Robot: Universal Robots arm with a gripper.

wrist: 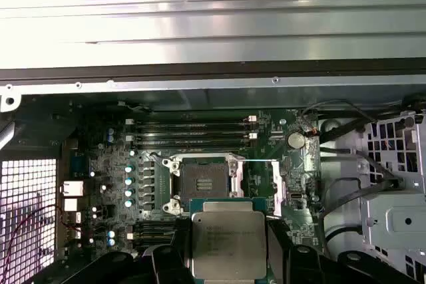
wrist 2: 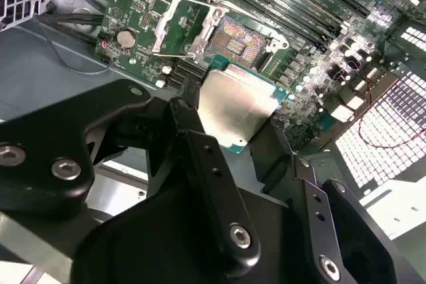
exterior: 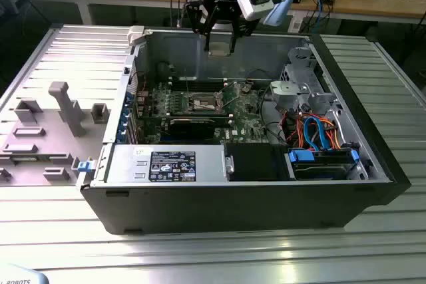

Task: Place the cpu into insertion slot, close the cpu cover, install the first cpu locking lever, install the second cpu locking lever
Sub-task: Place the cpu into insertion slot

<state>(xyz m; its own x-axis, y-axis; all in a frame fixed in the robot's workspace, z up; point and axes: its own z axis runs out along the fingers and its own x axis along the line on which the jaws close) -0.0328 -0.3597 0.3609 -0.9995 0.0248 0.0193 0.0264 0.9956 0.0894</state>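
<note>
Jaws of the gripper [wrist 2: 233,124] clamp the cpu [wrist 2: 241,98] by two edges, hovering above the board [wrist 2: 143,11] near the bare slot [wrist 2: 234,39]; the cover [wrist 2: 174,28] lies open. Best keep it level and squared to the slot.

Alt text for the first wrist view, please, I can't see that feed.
The gripper holds the cpu, metal top facing the camera, clear of the empty insertion slot. The cpu cover stands open beside the slot.

cpu [wrist 2: 239,108] edges part hidden by pincer [wrist 2: 229,134] fingers [wrist 2: 200,151].
</note>
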